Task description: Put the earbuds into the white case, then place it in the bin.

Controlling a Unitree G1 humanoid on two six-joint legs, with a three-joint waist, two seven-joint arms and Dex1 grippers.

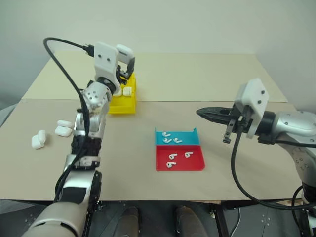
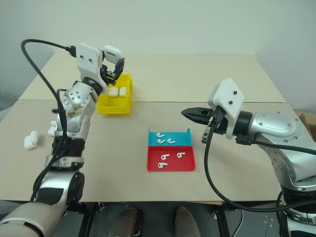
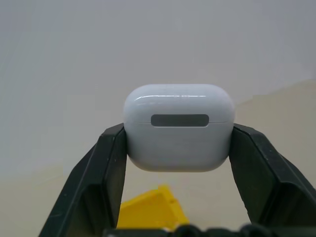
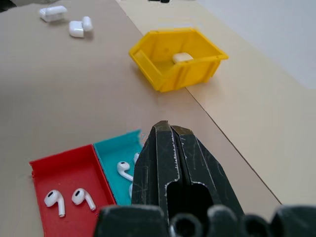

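Placing step: my left gripper (image 3: pixel 178 148) pinches the white case (image 3: pixel 178 127), lid apparently closed, above the bin (image 1: pixel 123 101) at table's 11 o'clock (two cases inside). Next: lower, release. Right gripper (image 4: pixel 173 136) pressed together, empty.

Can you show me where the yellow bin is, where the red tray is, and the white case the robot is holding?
yellow bin (image 2: pixel 112 107): right eye view, on its front wall.
red tray (image 2: pixel 170 166): right eye view, on its bare floor near the front.
white case (image 3: pixel 178 143): left wrist view, on its body below the lid seam.
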